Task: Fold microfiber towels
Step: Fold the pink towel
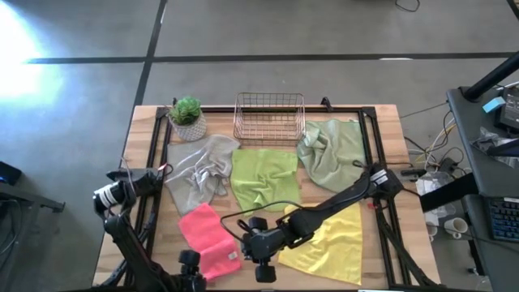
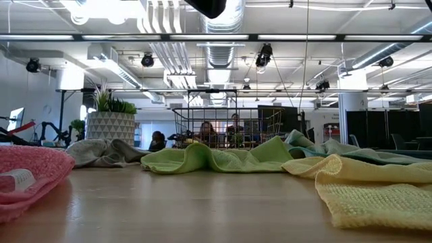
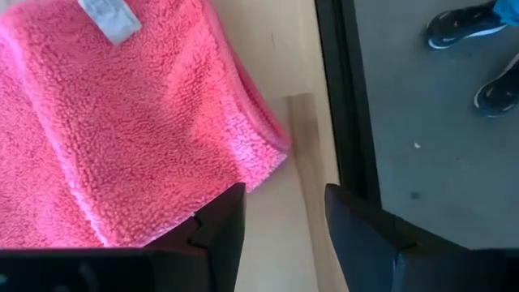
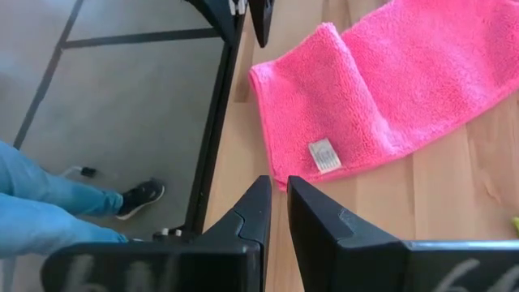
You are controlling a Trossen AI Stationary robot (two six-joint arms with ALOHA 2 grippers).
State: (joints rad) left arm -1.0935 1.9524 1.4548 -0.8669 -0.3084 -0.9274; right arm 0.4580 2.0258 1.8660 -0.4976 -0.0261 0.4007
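Right gripper [image 4: 276, 203], fingers nearly together and holding nothing, hangs over the bottom centre of the high view, just beside the folded pink towel [image 1: 209, 230] with its white label [image 4: 324, 154]. Left gripper [image 3: 280, 215], fingers apart and empty, sits at the bottom left by the pink towel's edge. Yellow towel [image 1: 328, 239] lies lower right, lime green towel [image 1: 263, 177] at centre, grey towel [image 1: 199, 174] to its left, sage green towel [image 1: 332, 150] upper right. Copper wire basket [image 1: 269, 118] and potted plant [image 1: 187, 118] stand along the table's [image 1: 146, 162] upper edge.
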